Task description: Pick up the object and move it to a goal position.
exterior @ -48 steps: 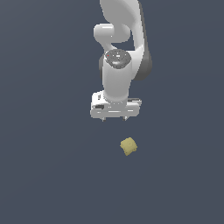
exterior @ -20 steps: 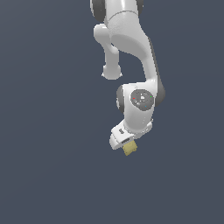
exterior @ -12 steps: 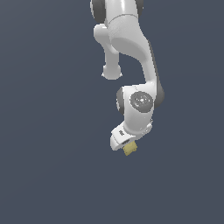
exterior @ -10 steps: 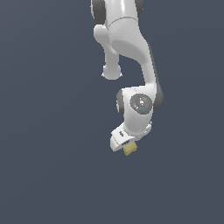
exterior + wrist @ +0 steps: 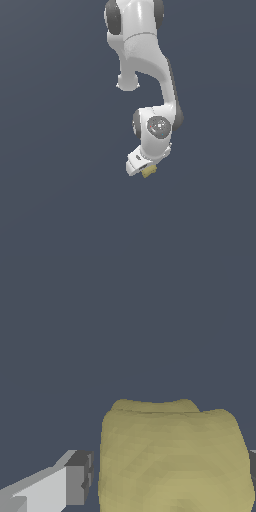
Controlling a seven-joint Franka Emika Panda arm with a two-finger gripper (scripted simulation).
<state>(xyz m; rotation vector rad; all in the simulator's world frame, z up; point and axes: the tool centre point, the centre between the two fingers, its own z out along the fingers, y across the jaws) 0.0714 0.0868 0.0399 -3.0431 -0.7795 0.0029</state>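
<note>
The object [image 5: 149, 171] is a small pale mustard-yellow lump lying on the dark floor. My white gripper [image 5: 144, 169] is down at it, its hand tilted, and the arm hides part of the lump in the exterior view. In the wrist view the object [image 5: 172, 456] fills the space between my fingers. One grey fingertip [image 5: 80, 478] stands beside it with a thin gap showing. The other fingertip [image 5: 253, 466] barely shows at the picture's edge. The gripper [image 5: 167, 476] is open around the object.
A plain dark blue-grey floor [image 5: 60, 190] lies all round. The arm's own links [image 5: 145, 55] rise above the gripper. No goal marker shows.
Over the last second the arm's wrist has sunk a little lower over the object. The object has stayed where it was. Earlier the gripper hung above it, apart.
</note>
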